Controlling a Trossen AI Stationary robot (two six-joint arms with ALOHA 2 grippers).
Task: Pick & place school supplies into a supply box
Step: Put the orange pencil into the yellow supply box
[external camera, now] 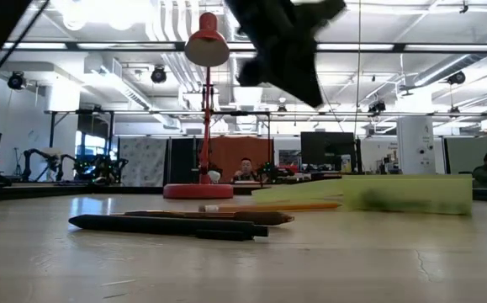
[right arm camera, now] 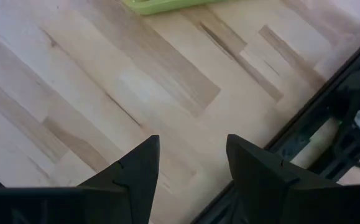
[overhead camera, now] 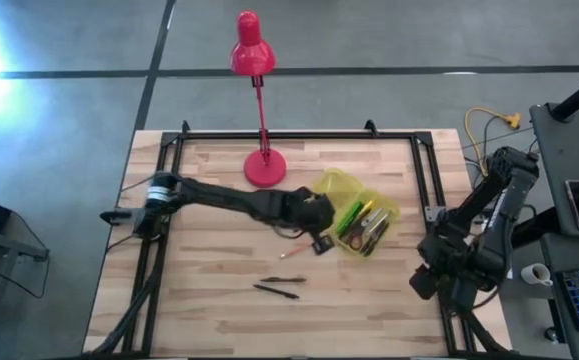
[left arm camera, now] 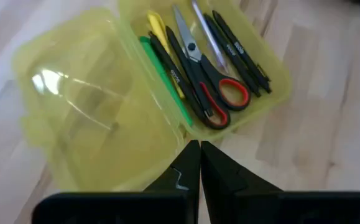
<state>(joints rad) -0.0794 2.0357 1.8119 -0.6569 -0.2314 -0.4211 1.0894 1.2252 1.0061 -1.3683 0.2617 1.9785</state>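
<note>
Pens [overhead camera: 277, 286] lie on the table [overhead camera: 209, 300], near the open supply box [overhead camera: 357, 222]. Left gripper [overhead camera: 319, 243] hangs beside the box, fingers together, empty. Next it should fetch a pen.

I'm hovering my left gripper [left arm camera: 199, 163], fingers together, beside the open supply box [left arm camera: 74, 124] holding scissors [left arm camera: 212, 81] and pens [left arm camera: 235, 43].
</note>
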